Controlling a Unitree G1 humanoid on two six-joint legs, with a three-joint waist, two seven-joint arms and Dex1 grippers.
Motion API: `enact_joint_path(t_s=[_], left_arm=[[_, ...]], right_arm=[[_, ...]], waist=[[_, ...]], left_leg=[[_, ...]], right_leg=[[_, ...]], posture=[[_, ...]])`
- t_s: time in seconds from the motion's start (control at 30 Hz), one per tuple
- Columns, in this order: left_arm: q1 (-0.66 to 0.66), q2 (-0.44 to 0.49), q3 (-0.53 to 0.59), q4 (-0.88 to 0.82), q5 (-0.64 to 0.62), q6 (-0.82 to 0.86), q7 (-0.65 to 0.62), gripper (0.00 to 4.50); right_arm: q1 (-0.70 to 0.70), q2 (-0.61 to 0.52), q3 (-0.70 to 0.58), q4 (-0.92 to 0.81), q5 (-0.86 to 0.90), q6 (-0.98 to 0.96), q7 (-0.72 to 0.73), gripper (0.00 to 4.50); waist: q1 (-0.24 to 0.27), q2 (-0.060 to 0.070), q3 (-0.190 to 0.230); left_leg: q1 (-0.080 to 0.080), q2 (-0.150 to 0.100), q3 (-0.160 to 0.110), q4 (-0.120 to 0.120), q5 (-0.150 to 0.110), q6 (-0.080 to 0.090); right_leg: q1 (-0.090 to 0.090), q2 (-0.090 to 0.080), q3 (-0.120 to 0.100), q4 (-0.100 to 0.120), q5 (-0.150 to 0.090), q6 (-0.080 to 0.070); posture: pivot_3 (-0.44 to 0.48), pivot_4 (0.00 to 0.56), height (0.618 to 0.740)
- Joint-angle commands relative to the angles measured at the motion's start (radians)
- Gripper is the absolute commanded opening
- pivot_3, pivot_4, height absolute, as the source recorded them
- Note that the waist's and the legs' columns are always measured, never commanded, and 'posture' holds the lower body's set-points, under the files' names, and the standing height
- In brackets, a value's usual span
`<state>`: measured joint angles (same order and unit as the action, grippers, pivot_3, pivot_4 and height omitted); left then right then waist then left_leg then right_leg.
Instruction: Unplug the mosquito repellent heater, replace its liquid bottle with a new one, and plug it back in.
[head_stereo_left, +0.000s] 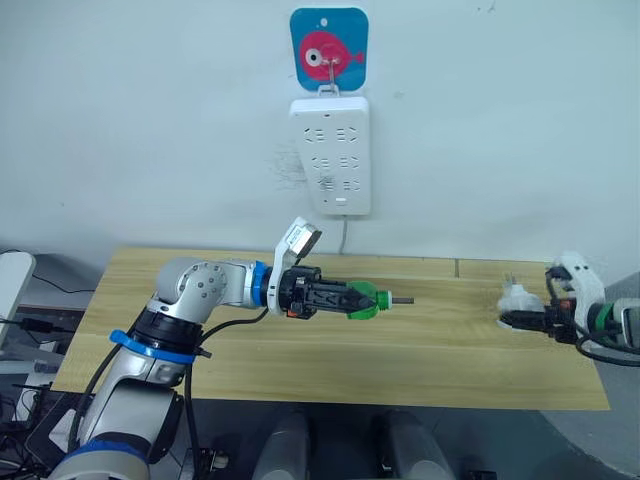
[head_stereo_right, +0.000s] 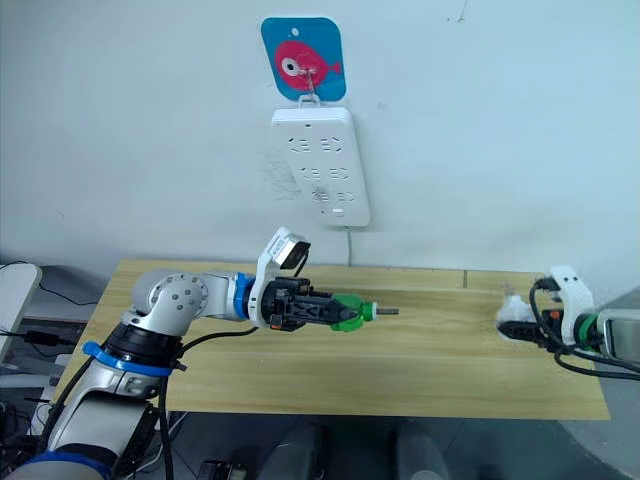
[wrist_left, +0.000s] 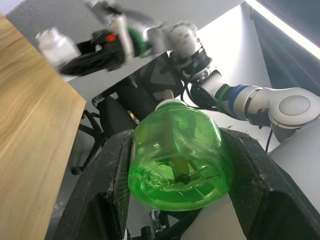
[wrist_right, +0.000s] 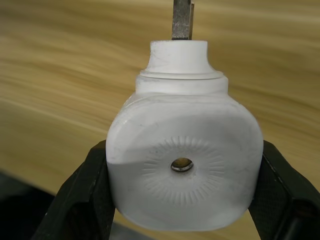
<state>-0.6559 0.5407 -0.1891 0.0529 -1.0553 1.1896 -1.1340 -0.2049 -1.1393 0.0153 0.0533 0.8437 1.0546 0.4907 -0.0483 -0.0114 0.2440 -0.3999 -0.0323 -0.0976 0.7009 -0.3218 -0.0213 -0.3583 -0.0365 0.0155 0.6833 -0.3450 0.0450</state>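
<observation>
Wooden table (head_stereo_left: 300, 345) with a robot claw at each end, each squeezing one small thing.
White power strip (head_stereo_left: 330, 155) hangs on the wall under a blue card with a pink fish (head_stereo_left: 328, 48); no words on either can be read. Left claw (head_stereo_left: 352, 298) is closed on the green bottle (head_stereo_left: 366, 300) and holds it on its side above the middle of the table, with the dark wick (head_stereo_left: 399, 299) pointing toward the other claw. The black fingers (wrist_left: 102, 200) hide both sides of the bottle. Right claw (head_stereo_left: 507, 321) is closed on the white heater (wrist_right: 184, 167) at the table's far right end. Its fingers cover the heater's sides, and its prong (wrist_right: 182, 20) is cut off at the edge of the wrist view.
</observation>
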Motion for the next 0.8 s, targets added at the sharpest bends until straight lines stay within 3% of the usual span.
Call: enact_joint_path(t_s=[0.03,0.3,0.8], left_arm=[[0.008,-0.019,0.043,-0.059,-0.012,0.013,0.013,2.27],[0.047,-0.026,0.070,-0.120,-0.017,0.036,0.036,2.27],[0.062,-0.050,0.100,-0.161,-0.032,0.069,0.067,2.27]], right_arm=[[-0.011,0.019,0.050,0.057,-0.173,-0.057,0.003,2.99],[-0.073,0.144,0.033,0.190,-0.309,-0.012,0.016,2.99],[-0.164,0.275,-0.010,0.250,-0.402,0.100,0.025,2.99]], waist=[[0.001,0.000,0.000],[0.004,0.000,0.000],[0.016,0.001,0.001]], left_leg=[[0.000,0.000,0.000,0.000,0.000,0.000],[0.001,0.000,0.001,0.000,0.000,0.000],[0.001,0.000,0.000,0.000,0.001,-0.001]], right_leg=[[0.000,0.000,0.000,0.000,0.000,0.000],[0.001,0.000,0.001,0.001,0.000,0.000],[0.001,-0.001,0.000,0.001,0.000,0.000]], posture=[[-0.037,0.256,0.740],[-0.007,0.265,0.740],[0.008,0.263,0.740]])
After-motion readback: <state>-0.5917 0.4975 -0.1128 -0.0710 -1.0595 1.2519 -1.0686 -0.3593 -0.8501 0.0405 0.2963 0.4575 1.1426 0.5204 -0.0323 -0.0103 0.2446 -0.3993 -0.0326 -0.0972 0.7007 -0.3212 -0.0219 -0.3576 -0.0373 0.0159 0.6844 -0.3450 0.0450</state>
